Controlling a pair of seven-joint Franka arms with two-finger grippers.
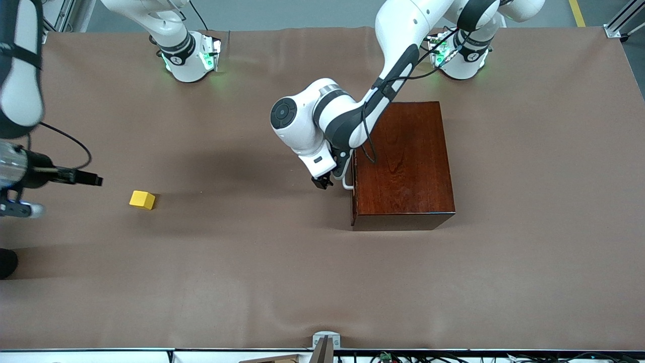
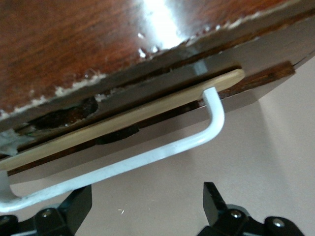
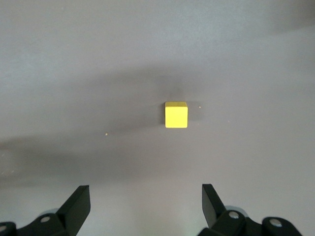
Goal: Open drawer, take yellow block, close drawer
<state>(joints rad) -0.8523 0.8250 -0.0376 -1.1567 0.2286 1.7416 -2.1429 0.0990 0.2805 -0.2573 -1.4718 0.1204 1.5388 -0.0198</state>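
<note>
The left gripper (image 1: 322, 181) hangs wide open and empty just beside the drawer's (image 2: 147, 110) white handle (image 2: 147, 157), drawer nearly shut. The right gripper (image 3: 145, 206), open and empty, hovers near the yellow block (image 1: 142, 199) on the brown table (image 1: 252, 262).

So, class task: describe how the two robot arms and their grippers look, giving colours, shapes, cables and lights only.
Both arms have glossy white rounded shells with black joint bands, and green lights glow at their bases. A black cable runs along the left arm to its wrist, and the left gripper has short black fingers. The right gripper shows two black wedge-shaped fingers fixed with small silver screws.
</note>
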